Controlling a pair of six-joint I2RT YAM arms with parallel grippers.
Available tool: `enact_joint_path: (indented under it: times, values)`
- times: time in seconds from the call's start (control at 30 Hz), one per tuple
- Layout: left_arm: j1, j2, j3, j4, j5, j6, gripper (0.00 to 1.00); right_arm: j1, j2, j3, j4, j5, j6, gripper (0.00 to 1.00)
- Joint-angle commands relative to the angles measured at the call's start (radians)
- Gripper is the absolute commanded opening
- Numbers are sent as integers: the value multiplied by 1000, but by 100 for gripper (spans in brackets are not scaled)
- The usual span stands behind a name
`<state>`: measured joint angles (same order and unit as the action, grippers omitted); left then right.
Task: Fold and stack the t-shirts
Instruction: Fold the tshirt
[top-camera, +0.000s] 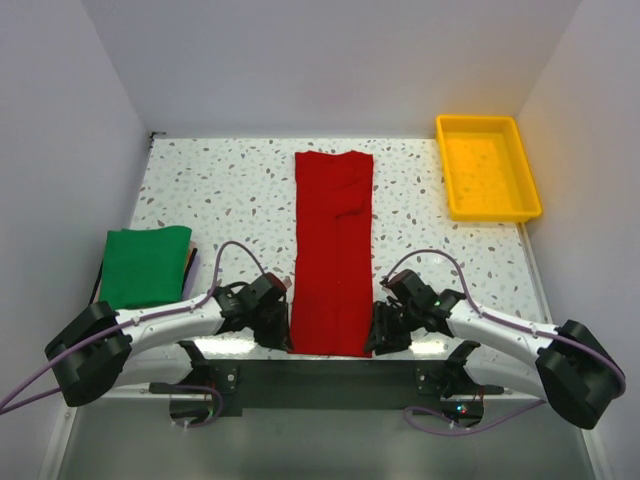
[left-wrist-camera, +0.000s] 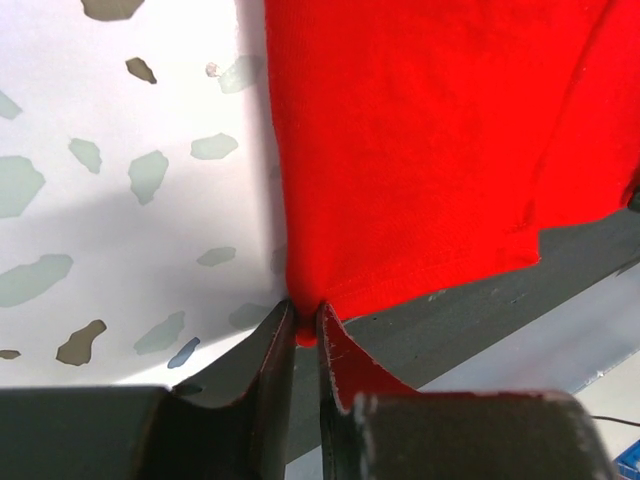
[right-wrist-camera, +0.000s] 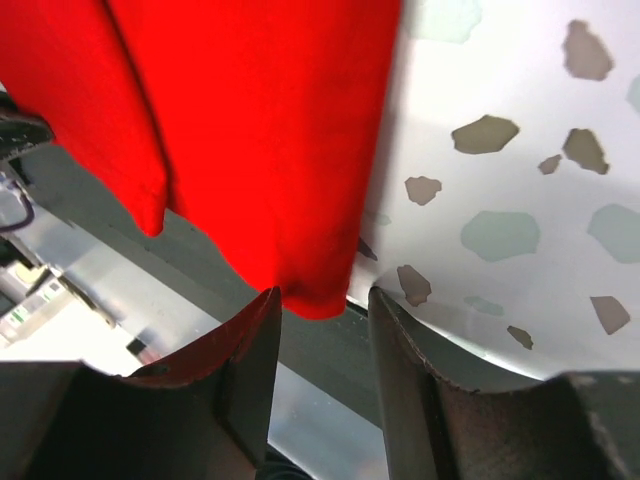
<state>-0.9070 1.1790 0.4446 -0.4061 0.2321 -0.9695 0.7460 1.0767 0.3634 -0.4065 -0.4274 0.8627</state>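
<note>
The red t-shirt (top-camera: 333, 250) lies folded into a long narrow strip down the middle of the speckled table, its near end at the table's front edge. My left gripper (top-camera: 279, 331) sits at the strip's near left corner. In the left wrist view this gripper (left-wrist-camera: 305, 316) is shut on that corner of the red t-shirt (left-wrist-camera: 420, 150), with a nub of cloth pinched between the fingers. My right gripper (top-camera: 383, 335) is at the near right corner. Seen from its wrist, the right gripper (right-wrist-camera: 324, 298) stands open with the red cloth's (right-wrist-camera: 260, 130) corner between the tips. The dark green t-shirt (top-camera: 145, 265) lies folded at the left.
A yellow tray (top-camera: 520, 170) stands at the back right. The table's dark front edge (left-wrist-camera: 480, 320) runs just beneath the red shirt's near hem. White walls close in the left, back and right sides.
</note>
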Motion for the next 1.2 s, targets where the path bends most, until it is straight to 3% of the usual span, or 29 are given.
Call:
enact_joint_path:
  times: [0.0,0.4,0.6,0.8,0.97,1.17]
  values:
    - [-12,5,-23,10,-8,-6,18,3,-9,-15,-22,65,36,45]
    - [-16,-16,-32,9,-8,-12,14,3,40,-43,95,61,98,45]
    - [-16,-30,-18,9,-11,-14,12,3,57,-43,100,58,90,33]
    - [-16,-33,42,-13,-22,11,7,3,29,8,14,79,49,9]
    - [-12,-10,152,-66,-69,55,3,3,-15,127,-100,162,7,6]
    - [35,80,314,-96,-111,141,0,-20,52,244,-103,203,-43,5]
